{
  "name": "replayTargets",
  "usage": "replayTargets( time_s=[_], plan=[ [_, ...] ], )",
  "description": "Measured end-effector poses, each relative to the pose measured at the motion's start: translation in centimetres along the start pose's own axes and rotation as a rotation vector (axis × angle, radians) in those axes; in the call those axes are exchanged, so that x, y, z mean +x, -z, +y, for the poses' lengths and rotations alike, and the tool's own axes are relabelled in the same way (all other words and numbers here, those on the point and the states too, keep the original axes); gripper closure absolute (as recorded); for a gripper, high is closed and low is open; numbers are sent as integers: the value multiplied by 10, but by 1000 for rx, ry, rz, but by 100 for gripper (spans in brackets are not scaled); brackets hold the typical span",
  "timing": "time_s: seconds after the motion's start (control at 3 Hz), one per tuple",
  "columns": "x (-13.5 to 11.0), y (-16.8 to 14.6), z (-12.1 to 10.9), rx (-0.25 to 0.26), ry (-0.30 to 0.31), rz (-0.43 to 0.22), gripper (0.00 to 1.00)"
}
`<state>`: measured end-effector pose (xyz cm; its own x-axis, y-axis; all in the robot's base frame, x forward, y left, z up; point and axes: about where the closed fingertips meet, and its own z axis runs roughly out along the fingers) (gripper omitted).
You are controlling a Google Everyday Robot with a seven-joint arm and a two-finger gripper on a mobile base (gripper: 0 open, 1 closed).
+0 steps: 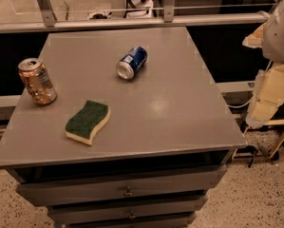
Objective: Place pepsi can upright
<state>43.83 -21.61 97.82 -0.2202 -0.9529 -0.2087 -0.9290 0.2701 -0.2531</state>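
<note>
Tool (264, 109) location: right edge of the camera view, off the table (175, 108) and hanging beside its right side, above the level of the top. The tool is open. It holds nothing that can be seen.

Camera view, task object: the pepsi can (132, 62) lies on its side in the rear centre of the table. Its silver end faces the front left and its blue body points toward the rear right. It is not upright, so the task is judged not yet begun. The can touches nothing else, which leaves room to approach it from above and from both flanks.

Camera view, other objects:
- An orange-gold can (37, 81) stands upright near the left edge, well apart from the pepsi can.
- A green-topped sponge (88, 121) lies flat toward the front left, between the two cans and nearer the front.
- Drawers (127, 192) close the front of the table below the top.

Arm pose: the white joint housing (280, 30) sits high at the right edge, with the cream-coloured link (273, 87) running down from it to the tool. The arm looks folded back and parked clear of the table. To reach the can it would, by judgement, have to extend left across the top and come down.
</note>
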Motion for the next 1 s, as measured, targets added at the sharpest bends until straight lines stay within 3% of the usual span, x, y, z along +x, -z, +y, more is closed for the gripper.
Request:
replayTargets(
  time_s=[0.67,1.0],
  plan=[
    [-3,0,-5,10,18,-8,0],
    [-13,-6,-19,26,128,-31,0]
  ],
)
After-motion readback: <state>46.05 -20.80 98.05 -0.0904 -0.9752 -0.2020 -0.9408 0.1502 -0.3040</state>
